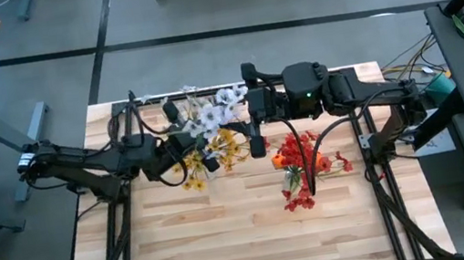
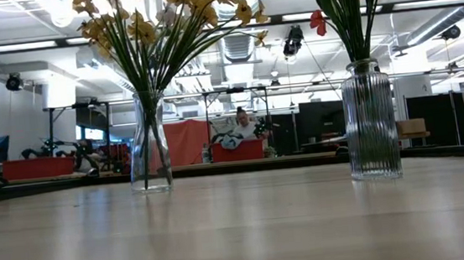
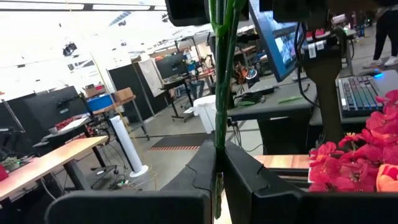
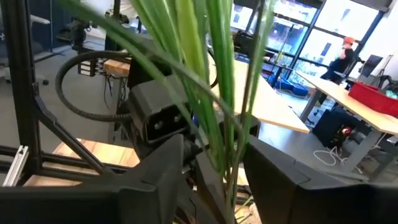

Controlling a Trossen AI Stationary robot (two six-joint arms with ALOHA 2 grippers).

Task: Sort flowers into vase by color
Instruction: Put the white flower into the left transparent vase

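While both arms meet over the far middle of the pale wooden desk (image 1: 230, 241), the white-blossomed spray of thin green stalks (image 1: 211, 110) stands upright between them. The left gripper (image 3: 219, 163) has its jaws closed tight on the stalks. The right gripper (image 4: 214, 158) straddles the same bundle, jaws partly open; whether they touch it I cannot tell.
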